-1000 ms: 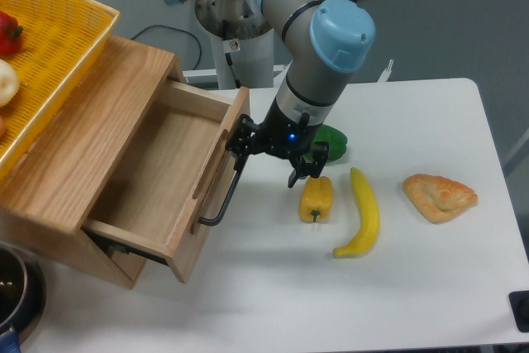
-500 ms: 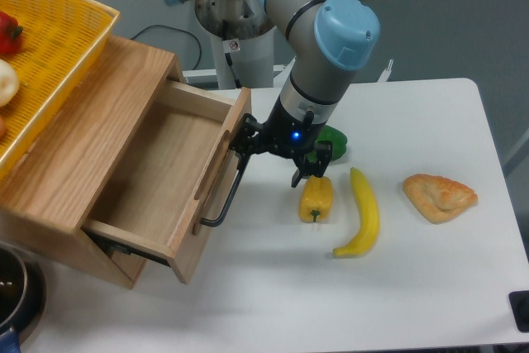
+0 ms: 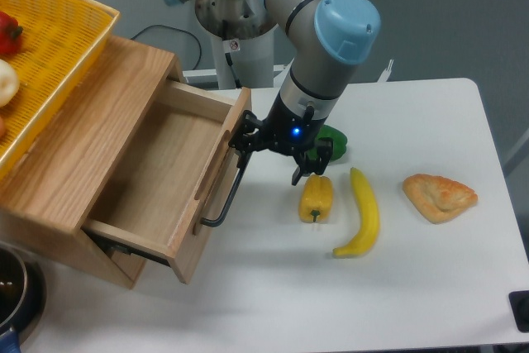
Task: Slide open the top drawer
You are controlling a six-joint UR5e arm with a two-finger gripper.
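The top drawer of the light-oak cabinet stands pulled far out, and its inside is empty. Its black bar handle runs along the front panel. My gripper hangs just right of the drawer front, at the handle's upper end. Its jaws are spread wide: the left finger is by the drawer's front corner and the right finger is above a yellow pepper. It holds nothing.
A yellow bell pepper, a banana, a green pepper and a pastry lie on the white table right of the drawer. A yellow woven basket with vegetables sits on the cabinet. A dark pot is at the lower left.
The drawer front and handle have shifted slightly to the right. The gripper has barely moved and stays open.
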